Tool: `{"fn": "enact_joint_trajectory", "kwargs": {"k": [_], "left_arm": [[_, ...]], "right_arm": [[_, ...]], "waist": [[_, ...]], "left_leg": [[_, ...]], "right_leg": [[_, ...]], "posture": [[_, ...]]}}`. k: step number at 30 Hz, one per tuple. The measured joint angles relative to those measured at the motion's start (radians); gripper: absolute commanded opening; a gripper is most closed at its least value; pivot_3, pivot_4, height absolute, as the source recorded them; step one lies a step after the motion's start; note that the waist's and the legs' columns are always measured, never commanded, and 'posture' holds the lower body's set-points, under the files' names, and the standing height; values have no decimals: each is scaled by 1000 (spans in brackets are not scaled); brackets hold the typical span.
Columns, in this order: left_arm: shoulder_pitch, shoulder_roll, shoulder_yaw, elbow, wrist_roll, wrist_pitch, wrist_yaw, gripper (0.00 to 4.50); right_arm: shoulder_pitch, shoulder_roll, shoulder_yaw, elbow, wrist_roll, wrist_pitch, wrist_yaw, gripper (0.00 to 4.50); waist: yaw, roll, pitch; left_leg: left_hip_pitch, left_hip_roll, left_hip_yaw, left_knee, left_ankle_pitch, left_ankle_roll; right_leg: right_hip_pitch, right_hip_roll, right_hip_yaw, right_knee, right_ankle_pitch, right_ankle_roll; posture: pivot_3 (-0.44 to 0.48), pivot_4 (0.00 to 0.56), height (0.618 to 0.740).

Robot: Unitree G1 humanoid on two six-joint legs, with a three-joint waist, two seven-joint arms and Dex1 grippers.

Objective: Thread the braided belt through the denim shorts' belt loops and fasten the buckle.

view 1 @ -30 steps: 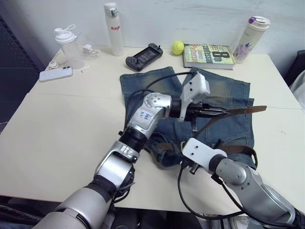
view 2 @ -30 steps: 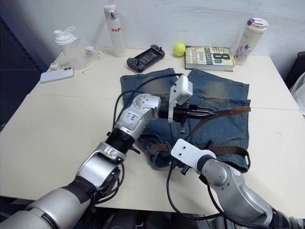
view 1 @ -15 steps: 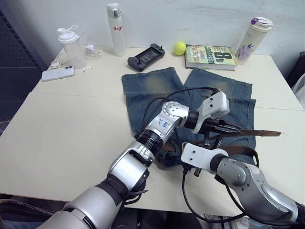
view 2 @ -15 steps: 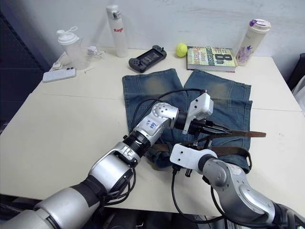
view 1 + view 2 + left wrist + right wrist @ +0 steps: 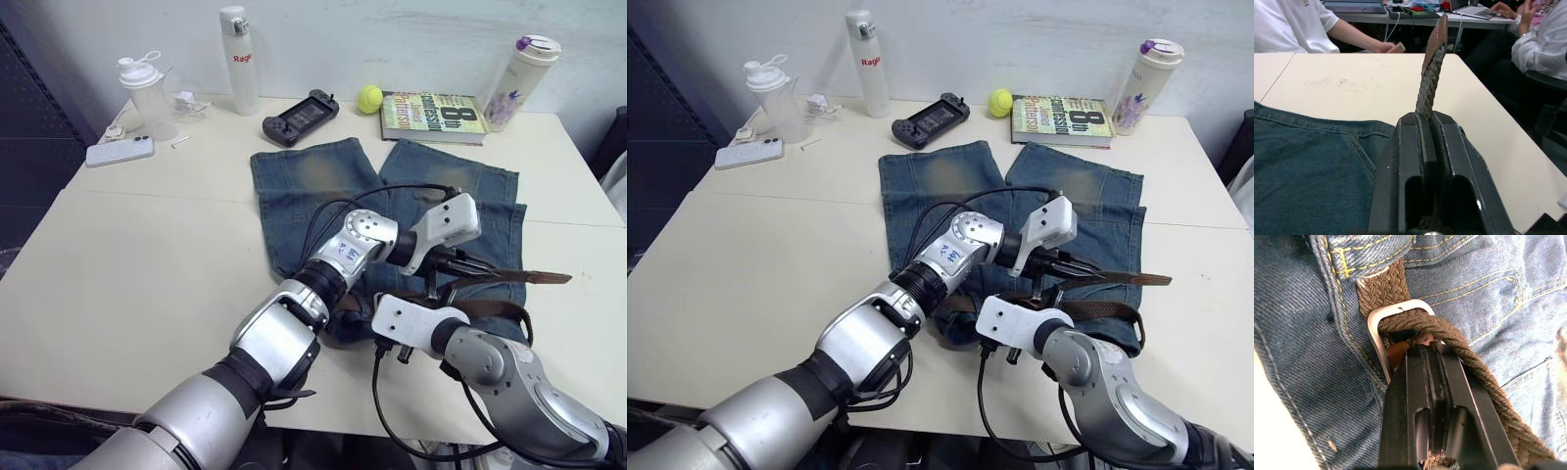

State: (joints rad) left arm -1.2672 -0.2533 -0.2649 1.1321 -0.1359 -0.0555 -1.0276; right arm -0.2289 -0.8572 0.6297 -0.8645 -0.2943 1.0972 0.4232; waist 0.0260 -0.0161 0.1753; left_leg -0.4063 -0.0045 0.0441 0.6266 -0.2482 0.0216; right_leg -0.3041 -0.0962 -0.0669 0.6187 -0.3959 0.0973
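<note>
"Ragl" on white bottle (image 5: 235, 47)

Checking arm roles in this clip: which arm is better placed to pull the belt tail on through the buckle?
Probably left. The left gripper is shut on the braided belt near its free tip, out past the denim shorts; the right gripper is clamped at the buckle.

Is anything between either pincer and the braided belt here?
Nothing visible. The left pincer is shut on the braided belt near its free end, and the right pincer grips it at the buckle.
</note>
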Motion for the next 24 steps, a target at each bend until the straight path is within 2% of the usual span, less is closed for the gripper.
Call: {"fn": "enact_joint_trajectory", "kwargs": {"k": [11, 18, 21, 24], "left_arm": [[-51, -13, 12, 94, 23, -11, 18, 0], [-69, -16, 74, 100, 12, -8, 70, 0], [-45, -10, 96, 53, 7, -42, 70, 0], [38, 14, 107, -71, -9, -57, 40, 0]], "right_arm": [[1, 16, 24, -6, -38, 17, 0, 40], [2, 16, 25, -6, -43, 19, 0, 40], [22, 19, 1, -9, -43, 18, 0, 40], [48, 39, -34, -12, -38, 18, 2, 40]], "waist": [[-1, 0, 0], [-1, 0, 0], [2, 0, 0], [2, 0, 0]], "left_leg": [[0, 0, 0, 0, 0, 0], [0, 0, 0, 0, 0, 0], [0, 0, 0, 1, 0, 0], [0, 0, 0, 1, 0, 0]], "right_leg": [[0, 0, -1, 0, 0, 0], [0, 0, -1, 1, 0, 0], [0, 0, -1, 1, 0, 0], [0, 0, -1, 1, 0, 0]], "posture": [[0, 150, 740], [0, 150, 740], [0, 150, 740], [0, 150, 740]]}}
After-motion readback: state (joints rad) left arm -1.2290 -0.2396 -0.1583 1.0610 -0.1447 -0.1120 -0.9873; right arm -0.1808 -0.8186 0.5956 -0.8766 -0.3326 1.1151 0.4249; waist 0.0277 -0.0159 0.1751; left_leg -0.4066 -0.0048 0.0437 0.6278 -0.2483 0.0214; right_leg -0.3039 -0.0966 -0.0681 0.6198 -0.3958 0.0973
